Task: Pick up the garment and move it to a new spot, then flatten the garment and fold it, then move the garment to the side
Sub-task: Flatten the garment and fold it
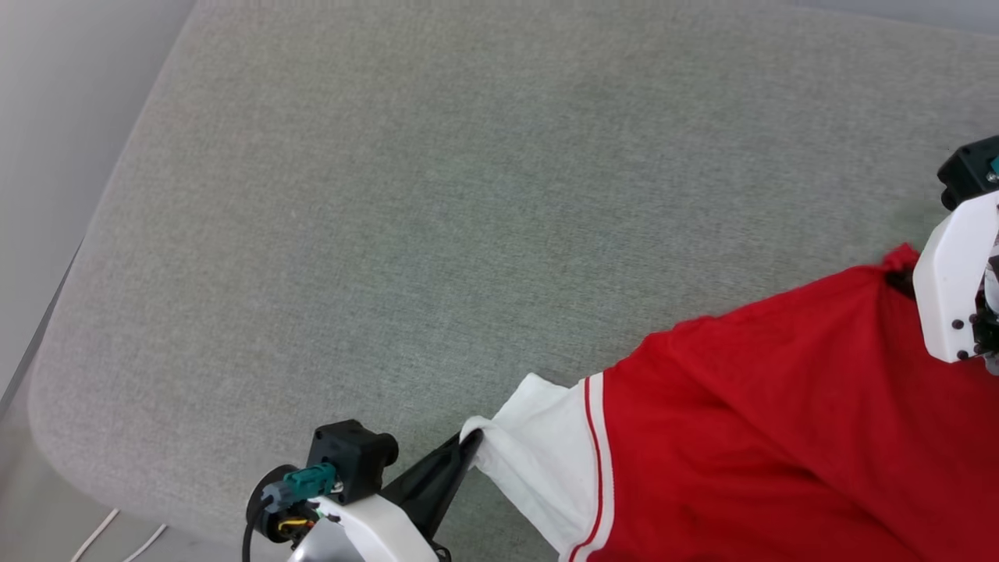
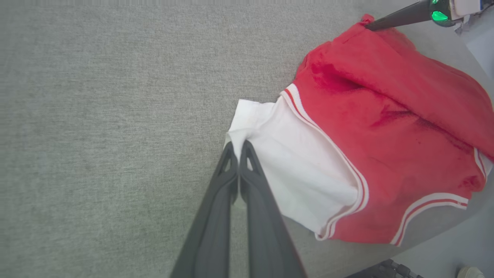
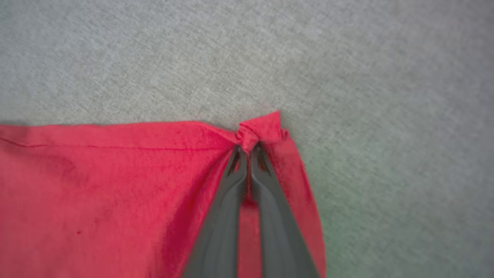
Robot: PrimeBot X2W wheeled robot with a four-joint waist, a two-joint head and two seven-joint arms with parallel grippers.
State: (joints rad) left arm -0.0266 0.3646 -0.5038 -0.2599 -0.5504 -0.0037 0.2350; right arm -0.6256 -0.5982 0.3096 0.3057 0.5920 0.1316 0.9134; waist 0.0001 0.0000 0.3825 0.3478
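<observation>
The garment (image 1: 780, 421), red with a white sleeve and red-and-white trim, lies at the lower right of the grey cushioned surface (image 1: 437, 195). My left gripper (image 1: 472, 441) is shut on the tip of the white sleeve (image 2: 285, 154), its fingers (image 2: 216, 200) pinched together in the left wrist view. My right gripper (image 3: 249, 148) is shut on a bunched red corner (image 3: 262, 127) of the garment (image 3: 115, 193). In the head view that corner (image 1: 897, 261) sits beside the right arm's white housing (image 1: 956, 281). The garment's lettering is hidden.
The grey surface stretches wide to the left and far side. Its rounded front-left edge (image 1: 55, 437) drops to the floor, where white cables (image 1: 101, 535) lie. In the left wrist view the right arm's dark finger (image 2: 397, 17) and a green light (image 2: 440, 15) show at top right.
</observation>
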